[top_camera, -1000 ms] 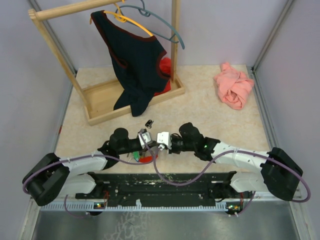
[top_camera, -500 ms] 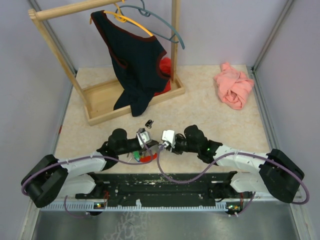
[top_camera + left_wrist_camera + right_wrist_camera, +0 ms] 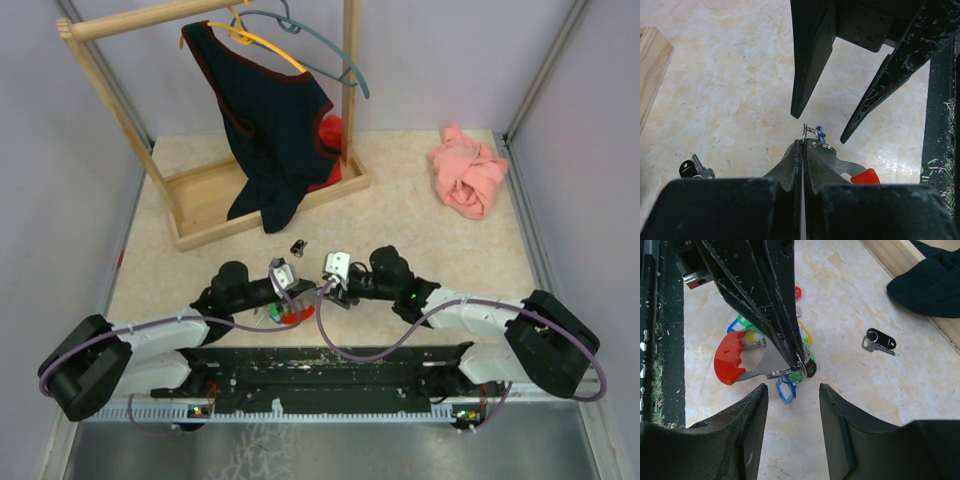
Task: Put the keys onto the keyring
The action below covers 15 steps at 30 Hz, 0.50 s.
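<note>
- Left claw (image 3: 803, 142), low at centre of its own wrist view, is clamped shut on the keyring (image 3: 800, 361). The keys (image 3: 785, 390), blue and green among them, hang bunched at its tip.
- Right claw (image 3: 818, 128) faces it, open, one finger on each side of the blue key, not gripping it.
- A black key (image 3: 879, 342) lies apart on the bench (image 3: 855, 400), near the centre of the top view.

Left end effector (image 3: 803, 145) pinched closed, right end effector (image 3: 791, 392) spread apart, tips facing each other closely.
</note>
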### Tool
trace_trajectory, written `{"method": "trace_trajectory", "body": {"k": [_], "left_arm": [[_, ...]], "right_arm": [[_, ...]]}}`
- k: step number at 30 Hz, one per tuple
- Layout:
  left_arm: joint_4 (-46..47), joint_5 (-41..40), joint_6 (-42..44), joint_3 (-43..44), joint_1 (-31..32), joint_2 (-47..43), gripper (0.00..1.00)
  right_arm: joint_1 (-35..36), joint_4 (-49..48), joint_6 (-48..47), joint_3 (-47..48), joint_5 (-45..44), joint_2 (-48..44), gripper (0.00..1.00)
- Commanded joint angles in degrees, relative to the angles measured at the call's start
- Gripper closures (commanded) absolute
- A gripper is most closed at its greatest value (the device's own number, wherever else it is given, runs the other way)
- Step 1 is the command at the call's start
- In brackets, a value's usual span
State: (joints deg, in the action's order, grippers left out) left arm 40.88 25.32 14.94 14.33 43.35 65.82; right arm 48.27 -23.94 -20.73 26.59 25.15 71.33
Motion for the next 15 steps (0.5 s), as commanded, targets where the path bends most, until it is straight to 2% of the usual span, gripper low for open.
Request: {"method": "trace_trajectory", "body": {"k": [1,9,15], "left_arm": [[4.06,0.87,-0.77,-1.01,-0.37,-1.81,0.99],[5.39,1.73,-1.02,-1.63,-0.46,-2.41,0.99],[5.84,2.18,-1.24,-1.92,-0.55,-2.75,0.99]], "right_arm": [[-1.13,-4.76,1.29,0.0,2.62,1.13,0.54],[-1.34,-5.69,0.87,0.74,6.35,3.97,0.55],[-1.36,-6.57,0.8,1.01,7.02,4.74,0.6]]}}
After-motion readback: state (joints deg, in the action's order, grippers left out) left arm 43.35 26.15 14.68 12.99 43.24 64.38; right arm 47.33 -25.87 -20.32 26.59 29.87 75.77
